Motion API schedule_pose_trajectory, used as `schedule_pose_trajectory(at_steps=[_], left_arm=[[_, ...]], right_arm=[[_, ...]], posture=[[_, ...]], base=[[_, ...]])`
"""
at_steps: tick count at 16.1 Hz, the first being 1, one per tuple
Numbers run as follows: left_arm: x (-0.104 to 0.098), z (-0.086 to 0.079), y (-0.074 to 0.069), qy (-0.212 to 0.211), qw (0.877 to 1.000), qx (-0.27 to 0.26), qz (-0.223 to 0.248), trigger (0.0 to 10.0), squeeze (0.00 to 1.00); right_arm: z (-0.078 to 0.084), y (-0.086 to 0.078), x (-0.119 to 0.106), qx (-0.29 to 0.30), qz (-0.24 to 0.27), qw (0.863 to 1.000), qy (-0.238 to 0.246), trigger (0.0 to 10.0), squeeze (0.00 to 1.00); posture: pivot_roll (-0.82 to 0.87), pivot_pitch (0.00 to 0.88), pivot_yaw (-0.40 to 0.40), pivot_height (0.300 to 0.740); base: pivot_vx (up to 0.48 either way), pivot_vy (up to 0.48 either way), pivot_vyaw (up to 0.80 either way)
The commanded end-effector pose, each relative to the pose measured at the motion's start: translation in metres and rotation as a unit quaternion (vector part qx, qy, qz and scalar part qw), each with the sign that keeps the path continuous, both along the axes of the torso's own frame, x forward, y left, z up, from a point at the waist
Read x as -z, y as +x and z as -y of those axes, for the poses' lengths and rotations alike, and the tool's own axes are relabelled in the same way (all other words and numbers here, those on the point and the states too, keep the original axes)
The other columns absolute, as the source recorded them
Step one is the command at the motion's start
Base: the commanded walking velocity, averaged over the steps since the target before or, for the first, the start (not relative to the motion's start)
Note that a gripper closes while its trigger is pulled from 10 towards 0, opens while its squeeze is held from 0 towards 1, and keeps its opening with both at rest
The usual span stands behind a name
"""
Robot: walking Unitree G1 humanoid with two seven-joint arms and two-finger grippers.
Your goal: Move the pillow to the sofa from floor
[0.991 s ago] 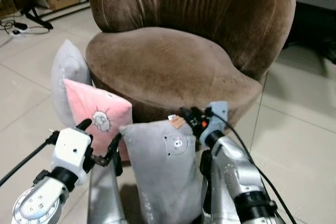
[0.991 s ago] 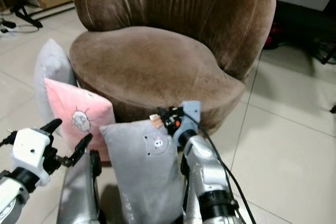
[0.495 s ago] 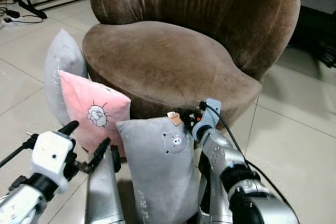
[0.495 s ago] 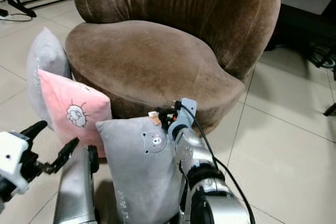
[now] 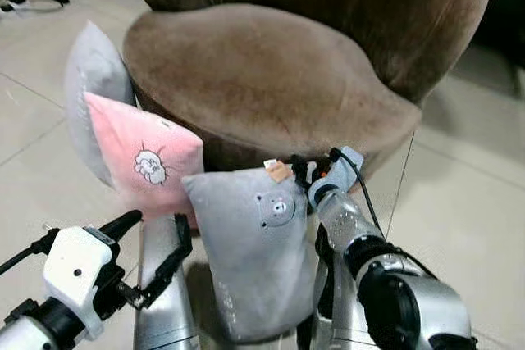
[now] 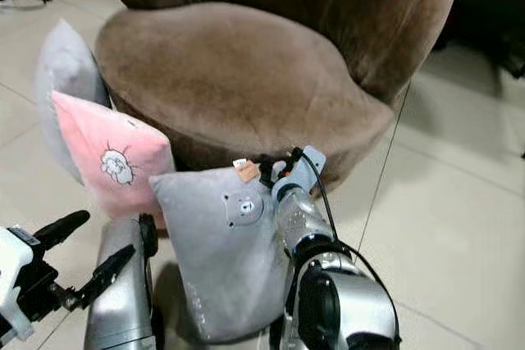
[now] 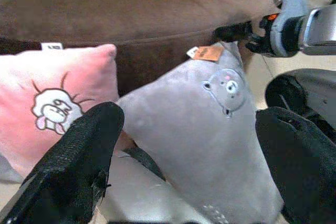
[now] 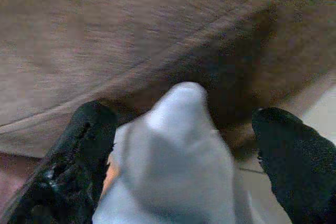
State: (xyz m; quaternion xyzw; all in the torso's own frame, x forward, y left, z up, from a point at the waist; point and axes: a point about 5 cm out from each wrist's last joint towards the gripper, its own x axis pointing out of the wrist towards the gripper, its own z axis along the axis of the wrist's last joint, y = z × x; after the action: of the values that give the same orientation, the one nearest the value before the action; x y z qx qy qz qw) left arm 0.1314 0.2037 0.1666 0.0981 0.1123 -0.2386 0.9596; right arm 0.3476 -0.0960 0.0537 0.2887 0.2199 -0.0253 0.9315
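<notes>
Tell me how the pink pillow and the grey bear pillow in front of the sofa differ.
The pink pillow bears a white cartoon print; the grey bear pillow has a small bear face and an orange tag at its top corner. The pink one stands apart from both grippers; the grey one has the right gripper with its fingers either side of its top corner. Both stand on the floor against the brown sofa.

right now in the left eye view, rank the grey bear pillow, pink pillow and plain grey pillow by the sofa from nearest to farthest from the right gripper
1. Grey bear pillow: the right gripper sits at its top corner, in front of the sofa.
2. Pink pillow: to the robot's left, leaning on the sofa.
3. Plain grey pillow: farthest left, behind the pink one.
</notes>
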Motion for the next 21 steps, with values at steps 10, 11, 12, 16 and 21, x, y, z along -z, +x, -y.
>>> schedule_pose_trajectory(at_steps=[10, 11, 12, 16, 21], left_arm=[[-0.017, 0.000, -0.031, 0.001, 0.999, 0.001, -0.036, 10.0, 0.00], [-0.017, 0.001, -0.033, -0.002, 0.999, 0.004, -0.042, 10.0, 0.00], [-0.017, 0.001, -0.034, -0.003, 0.999, 0.005, -0.044, 10.0, 0.00], [-0.016, 0.004, -0.042, -0.034, 0.997, 0.028, -0.068, 10.0, 0.00], [-0.017, 0.004, -0.038, -0.028, 0.997, 0.025, -0.063, 10.0, 0.00]], right_arm=[[-0.026, 0.003, -0.010, -0.011, 0.026, 0.992, 0.124, 0.0, 0.00], [-0.029, 0.001, -0.008, -0.017, 0.025, 0.992, 0.124, 0.0, 0.00], [-0.030, 0.001, -0.007, -0.019, 0.025, 0.992, 0.123, 0.0, 0.00], [-0.030, 0.000, -0.008, -0.026, 0.030, 0.992, 0.123, 0.0, 0.00], [-0.033, 0.001, -0.011, -0.048, 0.045, 0.990, 0.124, 0.0, 0.00]], posture=[[0.20, 0.263, -0.077, 0.391], [0.20, 0.261, -0.084, 0.391], [0.20, 0.260, -0.086, 0.391], [0.20, 0.253, -0.088, 0.391], [0.20, 0.244, -0.086, 0.391]], base=[[0.000, 0.000, 0.00], [0.000, 0.000, 0.00], [0.000, 0.000, 0.00], [0.000, 0.000, 0.00], [0.000, 0.000, 0.00]])
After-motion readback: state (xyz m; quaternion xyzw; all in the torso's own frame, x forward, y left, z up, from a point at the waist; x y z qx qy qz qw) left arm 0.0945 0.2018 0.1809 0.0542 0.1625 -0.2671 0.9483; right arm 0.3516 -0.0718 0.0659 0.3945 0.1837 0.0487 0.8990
